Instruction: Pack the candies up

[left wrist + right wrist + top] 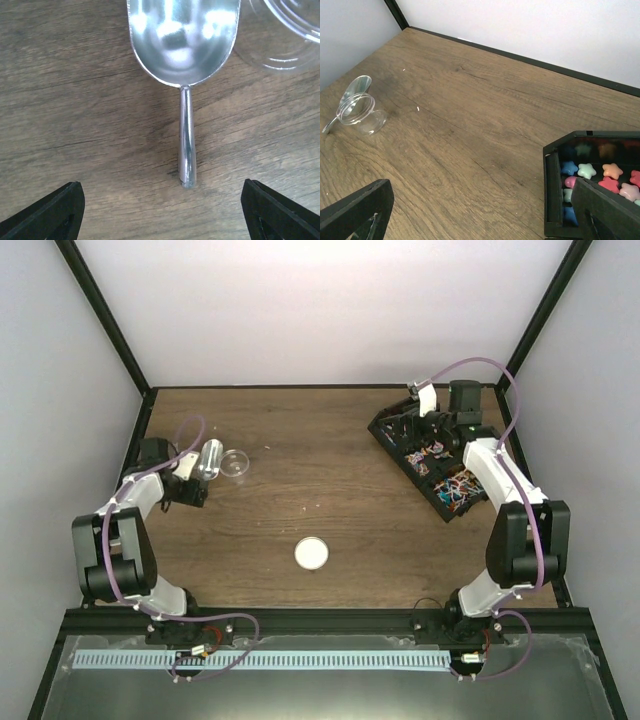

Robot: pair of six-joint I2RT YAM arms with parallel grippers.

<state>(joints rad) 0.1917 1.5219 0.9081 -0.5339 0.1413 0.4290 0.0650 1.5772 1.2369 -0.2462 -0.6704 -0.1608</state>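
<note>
Candies (455,485) sit in black tray (551,200) at desk's far right corner. Left gripper (161,202) jaws apart over scoop (184,45) handle near left edge; right gripper (482,200) jaws apart by tray.

The right gripper's (480,210) fingers stand wide apart. Far ahead to its left a clear jar (360,114) stands on the wooden table (470,125), a metal scoop (356,86) just beyond it. Partly hidden behind its right finger, a black tray (552,185) holds star-shaped candies (586,171).

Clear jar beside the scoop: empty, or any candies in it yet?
Empty: the clear jar is see-through all over, with nothing coloured inside it.
</note>
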